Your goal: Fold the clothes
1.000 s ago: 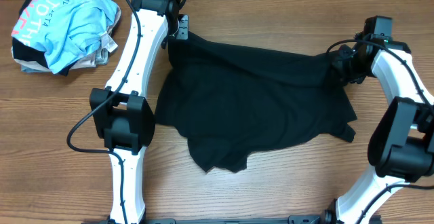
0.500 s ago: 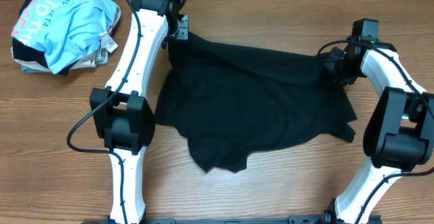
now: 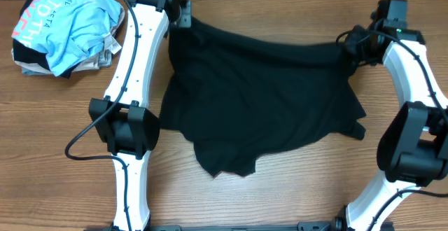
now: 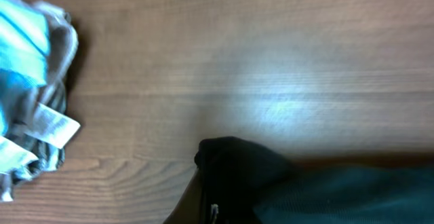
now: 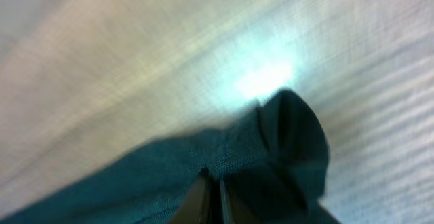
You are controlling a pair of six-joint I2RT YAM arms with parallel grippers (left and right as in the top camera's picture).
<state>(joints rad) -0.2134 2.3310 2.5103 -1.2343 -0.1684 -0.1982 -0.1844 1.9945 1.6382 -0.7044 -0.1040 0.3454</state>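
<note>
Both wrist views are blurred, and each shows only the tips of its own fingers at the bottom edge. From overhead the black polo shirt is one dark crumpled mass, so its collar, sleeves and any markings cannot be picked out. It hangs between the two raised arms, with only its near part on the wooden surface. Its far edge is stretched taut from one arm to the other, and its near edge sags to a rumpled point.

The left end effector is at the shirt's far left corner. Its fingers are closed, and a bunch of dark fabric is gathered right at them in the left wrist view. The right end effector is at the far right corner. In its wrist view the fingers are pressed nearly together with a fold of cloth pinched between them.

A light-blue T-shirt tops a small pile at the surface's far left, well apart from the shirt.
</note>
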